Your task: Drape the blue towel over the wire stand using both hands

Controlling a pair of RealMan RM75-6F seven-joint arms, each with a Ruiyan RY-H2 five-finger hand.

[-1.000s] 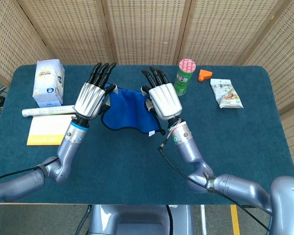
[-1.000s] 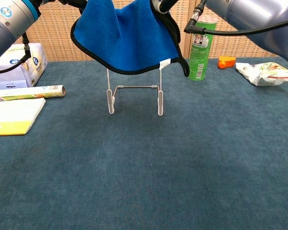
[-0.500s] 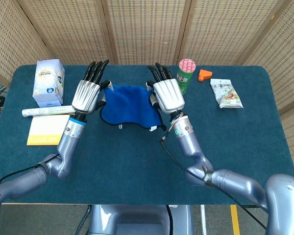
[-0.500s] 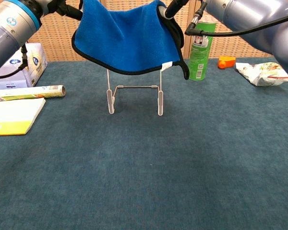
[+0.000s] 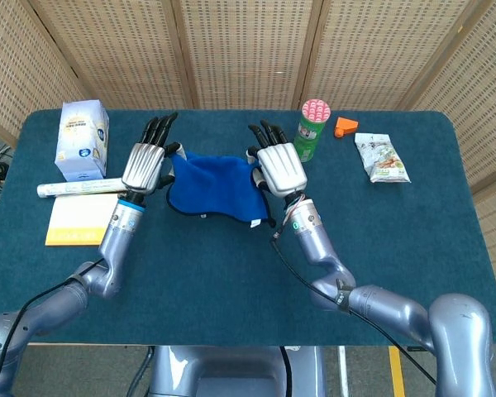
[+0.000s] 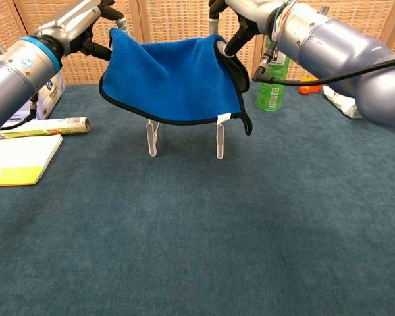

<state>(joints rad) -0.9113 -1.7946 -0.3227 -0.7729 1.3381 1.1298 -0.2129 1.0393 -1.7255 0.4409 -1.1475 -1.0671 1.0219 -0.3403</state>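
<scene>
The blue towel (image 6: 171,82) with a black edge hangs spread out over the wire stand, and only the stand's two front legs (image 6: 219,141) show below the hem. My left hand (image 6: 92,29) holds the towel's upper left corner. My right hand (image 6: 234,29) pinches the upper right corner, where the cloth bunches. From the head view the towel (image 5: 215,186) lies between my left hand (image 5: 146,159) and right hand (image 5: 279,165), both with fingers pointing away from me. The top of the stand is hidden under the cloth.
A green can (image 5: 310,131), an orange piece (image 5: 345,126) and a snack bag (image 5: 382,157) stand at the back right. A tissue box (image 5: 83,136), a foil roll (image 5: 81,188) and a yellow notepad (image 5: 78,222) lie at the left.
Both hands have lowered with the towel. Its hem now covers the stand's crossbar and upper legs, which showed below it a second ago.
</scene>
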